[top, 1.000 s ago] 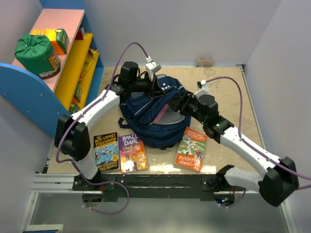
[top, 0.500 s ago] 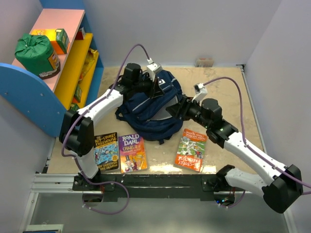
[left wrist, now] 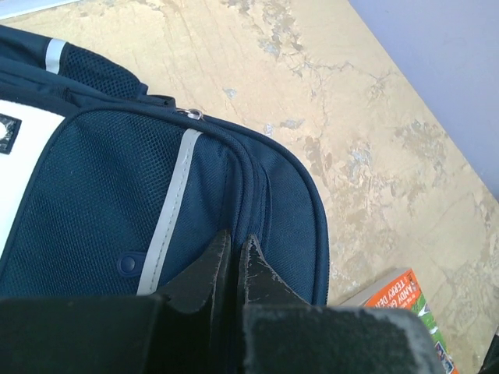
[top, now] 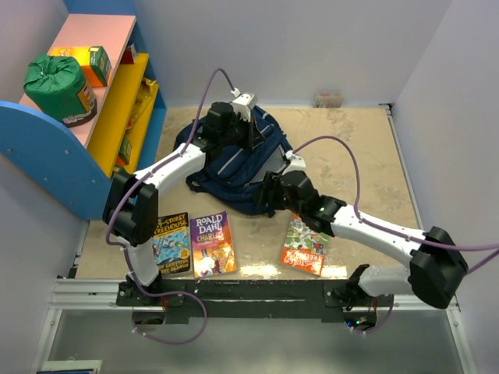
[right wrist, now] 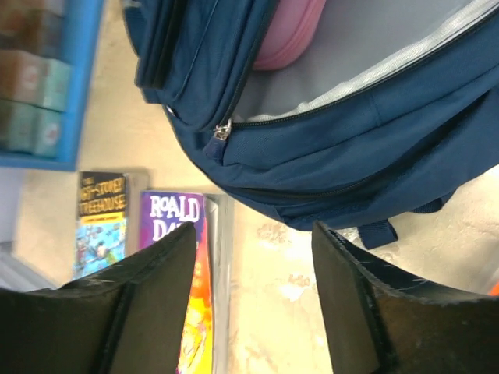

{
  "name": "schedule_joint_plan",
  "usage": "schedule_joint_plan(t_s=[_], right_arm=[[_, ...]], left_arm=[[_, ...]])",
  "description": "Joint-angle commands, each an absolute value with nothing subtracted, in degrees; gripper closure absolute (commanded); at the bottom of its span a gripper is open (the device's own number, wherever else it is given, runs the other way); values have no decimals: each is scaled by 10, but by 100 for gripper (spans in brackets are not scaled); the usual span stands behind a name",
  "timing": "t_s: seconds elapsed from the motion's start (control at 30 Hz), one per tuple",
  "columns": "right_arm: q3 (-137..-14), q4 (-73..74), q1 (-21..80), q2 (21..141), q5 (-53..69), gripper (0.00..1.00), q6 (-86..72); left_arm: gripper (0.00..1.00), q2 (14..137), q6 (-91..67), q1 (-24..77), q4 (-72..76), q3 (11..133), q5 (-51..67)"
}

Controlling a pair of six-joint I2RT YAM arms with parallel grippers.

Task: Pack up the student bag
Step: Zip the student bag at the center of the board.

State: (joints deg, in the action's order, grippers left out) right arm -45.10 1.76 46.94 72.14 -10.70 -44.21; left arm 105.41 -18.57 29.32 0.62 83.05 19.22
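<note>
Navy fabric of the student bag [top: 234, 167] is pinched between my left fingers [left wrist: 234, 253], which are pressed together on its top seam beside the grey stripe [left wrist: 168, 210]. The bag lies toward the back of the bench [top: 359, 156], its mouth unzipped, with a pink case [right wrist: 288, 35] inside. My right fingers [top: 269, 193] hang spread wide, holding nothing, at the bag's near edge, near the Roald Dahl book [right wrist: 168, 226].
</note>
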Motion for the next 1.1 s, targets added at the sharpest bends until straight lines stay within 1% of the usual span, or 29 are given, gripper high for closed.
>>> schedule_joint_plan(t_s=[0.0, 0.13, 0.2, 0.27, 0.43, 0.53, 0.73, 0.77, 0.8, 0.83, 0.87, 0.93, 0.97, 1.03, 1.07], right_arm=[[-497, -28, 529, 757, -255, 38, -442], [-548, -36, 573, 828, -296, 42, -419], [-580, -33, 579, 868, -301, 43, -416], [-598, -32, 583, 888, -308, 47, -417], [-614, -31, 584, 929, -325, 52, -426], [-632, -3, 584, 944, -327, 53, -439], [-633, 14, 583, 951, -341, 53, -457], [-635, 18, 582, 956, -344, 53, -459], [-635, 20, 582, 961, -348, 52, -461], [-636, 24, 579, 964, -351, 50, -464], [-636, 26, 577, 968, -350, 50, -468], [-635, 30, 571, 977, -354, 51, -476], [-633, 30, 569, 979, -354, 51, -482], [-627, 25, 559, 983, -348, 53, -489], [-626, 19, 558, 984, -345, 54, -490]], left_arm=[[100, 1052, -241, 295, 28, 836, 156], [100, 1058, -246, 296, 24, 841, 159], [100, 1059, -245, 296, 23, 840, 158], [100, 1058, -243, 296, 25, 838, 161], [100, 1053, -238, 296, 27, 834, 163], [100, 1049, -232, 296, 25, 837, 163], [100, 1038, -201, 296, 17, 838, 177], [95, 1035, -185, 295, 15, 836, 184], [86, 1028, -174, 296, 5, 835, 191], [75, 1023, -163, 296, 1, 833, 206], [62, 1018, -136, 295, -19, 834, 217], [52, 1006, -106, 295, -59, 832, 235], [43, 999, -82, 294, -68, 821, 241], [36, 976, -61, 286, -82, 803, 257], [29, 959, -39, 282, -85, 785, 261]])
